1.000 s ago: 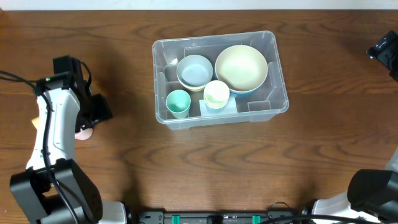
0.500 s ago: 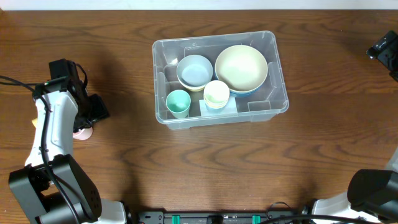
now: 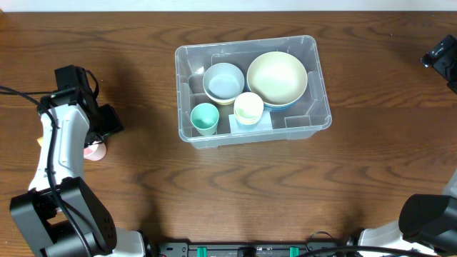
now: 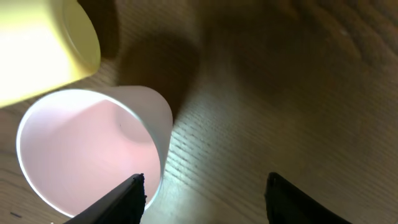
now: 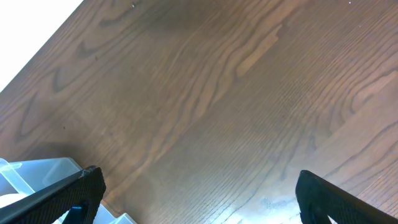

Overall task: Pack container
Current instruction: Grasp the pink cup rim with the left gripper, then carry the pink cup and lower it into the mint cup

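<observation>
Container (image 3: 305, 118), well apart from left fingers (image 4: 121, 202)

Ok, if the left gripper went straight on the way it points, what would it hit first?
Probably the pink cup: one finger of the left gripper lines up with its wall, though depth is unclear. Otherwise the table.

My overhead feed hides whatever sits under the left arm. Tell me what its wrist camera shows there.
Observer: An empty pink cup, its open mouth facing the camera.
Operator: Report whether the gripper has it.
Observer: It does not. The left gripper is open, with one fingertip at the cup's rim and the gap between the fingers over bare table.
</observation>
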`<action>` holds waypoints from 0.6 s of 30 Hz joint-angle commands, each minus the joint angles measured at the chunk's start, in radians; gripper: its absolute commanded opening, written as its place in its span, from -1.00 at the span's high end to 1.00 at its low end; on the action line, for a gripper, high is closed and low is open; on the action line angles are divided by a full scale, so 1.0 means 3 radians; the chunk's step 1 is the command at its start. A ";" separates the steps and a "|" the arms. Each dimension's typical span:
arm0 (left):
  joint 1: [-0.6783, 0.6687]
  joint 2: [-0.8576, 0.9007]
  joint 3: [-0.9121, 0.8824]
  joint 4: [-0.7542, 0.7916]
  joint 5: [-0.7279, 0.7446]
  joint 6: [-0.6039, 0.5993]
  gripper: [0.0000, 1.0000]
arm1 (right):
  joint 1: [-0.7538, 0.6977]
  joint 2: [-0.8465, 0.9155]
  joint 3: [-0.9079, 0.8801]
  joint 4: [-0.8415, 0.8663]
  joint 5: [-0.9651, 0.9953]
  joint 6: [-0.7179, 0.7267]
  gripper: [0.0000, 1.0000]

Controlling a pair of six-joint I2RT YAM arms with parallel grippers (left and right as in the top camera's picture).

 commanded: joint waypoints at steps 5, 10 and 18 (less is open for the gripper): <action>0.0024 0.0299 -0.0013 0.0094 -0.0100 0.0019 -0.24 | -0.0006 0.0017 -0.0003 -0.0004 0.0000 0.0050 -0.98; 0.0023 0.0613 -0.0013 0.0116 -0.0095 0.0015 -0.04 | -0.0006 0.0017 -0.0003 -0.0004 0.0000 0.0050 -0.98; 0.0023 0.0652 -0.0001 0.0158 0.0140 -0.0046 0.88 | -0.0006 0.0017 -0.0003 -0.0004 0.0000 0.0048 -0.99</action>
